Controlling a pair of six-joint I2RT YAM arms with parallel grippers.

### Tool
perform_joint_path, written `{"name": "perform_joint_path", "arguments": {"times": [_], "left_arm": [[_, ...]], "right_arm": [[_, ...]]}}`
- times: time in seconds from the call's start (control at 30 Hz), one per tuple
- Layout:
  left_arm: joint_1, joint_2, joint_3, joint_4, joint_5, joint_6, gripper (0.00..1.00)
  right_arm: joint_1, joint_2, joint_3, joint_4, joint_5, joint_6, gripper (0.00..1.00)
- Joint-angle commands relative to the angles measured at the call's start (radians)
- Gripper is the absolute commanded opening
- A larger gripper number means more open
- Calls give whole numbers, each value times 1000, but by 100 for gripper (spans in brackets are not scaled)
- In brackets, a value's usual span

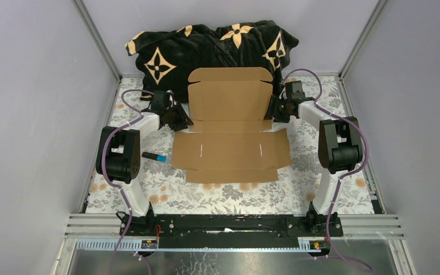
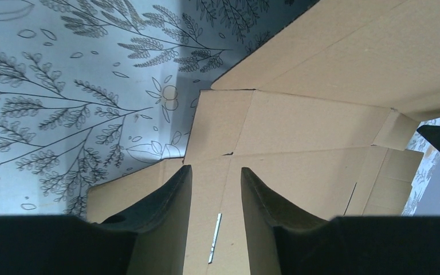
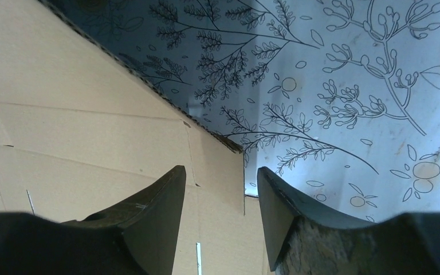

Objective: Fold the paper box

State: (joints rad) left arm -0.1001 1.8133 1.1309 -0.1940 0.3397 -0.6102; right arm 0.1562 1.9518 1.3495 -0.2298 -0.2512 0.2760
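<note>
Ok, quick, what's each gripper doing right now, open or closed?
Left gripper: jaws open, empty, over the paper box.
Right gripper: jaws open, empty.

Grey walls [image 1: 28, 86] stand on three sides of a floral tablecloth [image 1: 229, 195]. Aluminium posts [image 1: 98, 39] rise at the far corners; a rail [image 1: 91, 220] runs along the near edge. A black, gold-patterned blanket [image 1: 206, 46] lies by the back wall.

High above and behind, looking down and forward across the whole table [image 1: 344, 189]. Close in from each wrist, past own fingers [image 2: 169, 200], low over the paper box [image 1: 232, 146]. Shared by all three: box's side flaps.
</note>
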Motion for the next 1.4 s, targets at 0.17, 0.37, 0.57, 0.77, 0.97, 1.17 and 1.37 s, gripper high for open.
{"name": "perform_joint_path", "arguments": {"times": [0.17, 0.37, 0.57, 0.77, 0.97, 1.17, 1.37], "left_arm": [[-46, 55, 54, 56, -42, -8, 43], [-52, 69, 71, 41, -64, 4, 43], [-52, 30, 48, 33, -84, 14, 43], [-52, 32, 48, 26, -74, 16, 43], [-54, 18, 36, 27, -68, 13, 43], [-66, -9, 24, 27, -64, 8, 43], [-99, -31, 52, 16, -56, -10, 43]], "right_arm": [[0, 5, -15, 46, -28, 10, 56], [0, 21, -17, 54, -29, 11, 56], [0, 25, -52, 90, -56, 20, 52], [0, 12, -108, 124, -80, 34, 33], [0, -42, -187, 147, -84, 39, 23], [0, -107, -246, 125, -64, 16, 20], [2, -148, -303, 101, -64, 8, 20]]}}
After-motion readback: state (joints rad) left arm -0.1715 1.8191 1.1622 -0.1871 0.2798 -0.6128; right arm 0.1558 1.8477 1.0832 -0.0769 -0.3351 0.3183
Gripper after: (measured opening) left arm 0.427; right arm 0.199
